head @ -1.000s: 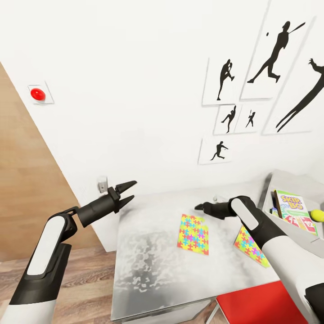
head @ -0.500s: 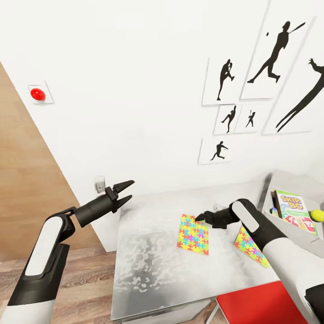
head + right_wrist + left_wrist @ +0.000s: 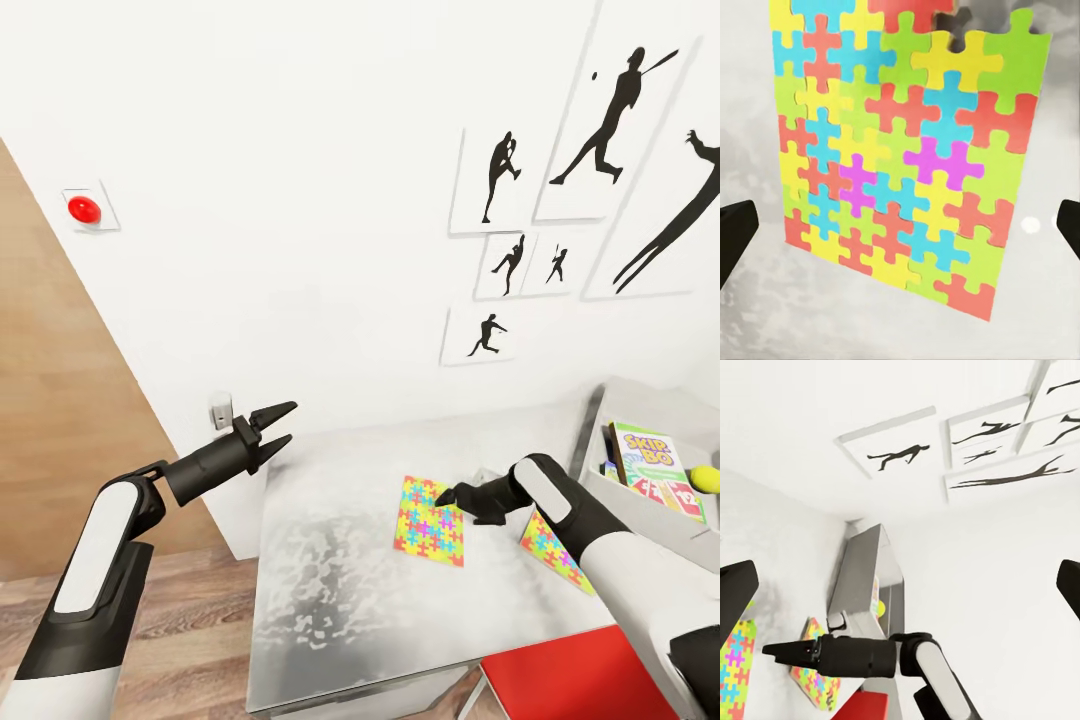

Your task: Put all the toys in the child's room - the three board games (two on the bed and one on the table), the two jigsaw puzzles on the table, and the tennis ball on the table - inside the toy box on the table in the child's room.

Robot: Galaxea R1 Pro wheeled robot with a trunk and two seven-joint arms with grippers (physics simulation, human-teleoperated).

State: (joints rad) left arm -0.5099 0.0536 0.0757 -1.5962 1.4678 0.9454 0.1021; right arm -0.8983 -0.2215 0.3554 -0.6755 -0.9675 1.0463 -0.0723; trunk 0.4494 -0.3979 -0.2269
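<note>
1. My right end effector (image 3: 447,494), jaws spread wide and empty, hangs over the nearer jigsaw puzzle (image 3: 430,520), which lies flat mid-table (image 3: 330,560).
2. The left end effector (image 3: 280,424), also open, sits off the table's left edge, farther away.

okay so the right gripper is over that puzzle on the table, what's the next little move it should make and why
Probably lower the right gripper straight down onto the puzzle and close on its edge. The right wrist view shows the puzzle lying flat on the table, centred between the open fingers, not yet touched. It looks thin, so an edge grasp seems likeliest to work.
</note>
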